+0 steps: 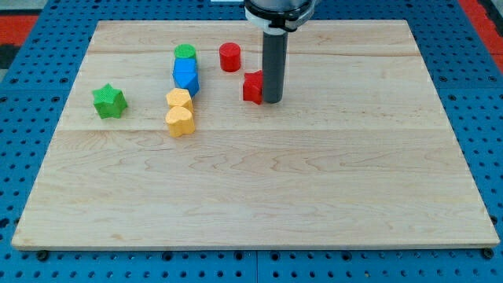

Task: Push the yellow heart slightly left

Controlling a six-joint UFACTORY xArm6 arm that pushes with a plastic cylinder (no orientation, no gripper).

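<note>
Tool: my tip was a bare dark rod with no jaws to spread or press; it stood toward the far edge of the worktop, just right of centre.
Tip and red block: the tip touched, or nearly touched, the right side of a red block whose shape I could not make out.
Yellow heart: the yellow heart lay left of centre, well apart from the tip, toward the left edge.
Yellow neighbour: another yellow block sat touching it on the far side.
Blue block: a blue block stood just beyond that.
Green round block: a green cylinder sat behind the blue one.
Red cylinder: a red cylinder was near the far edge.
Green star: a green star sat nearest the left edge.
</note>
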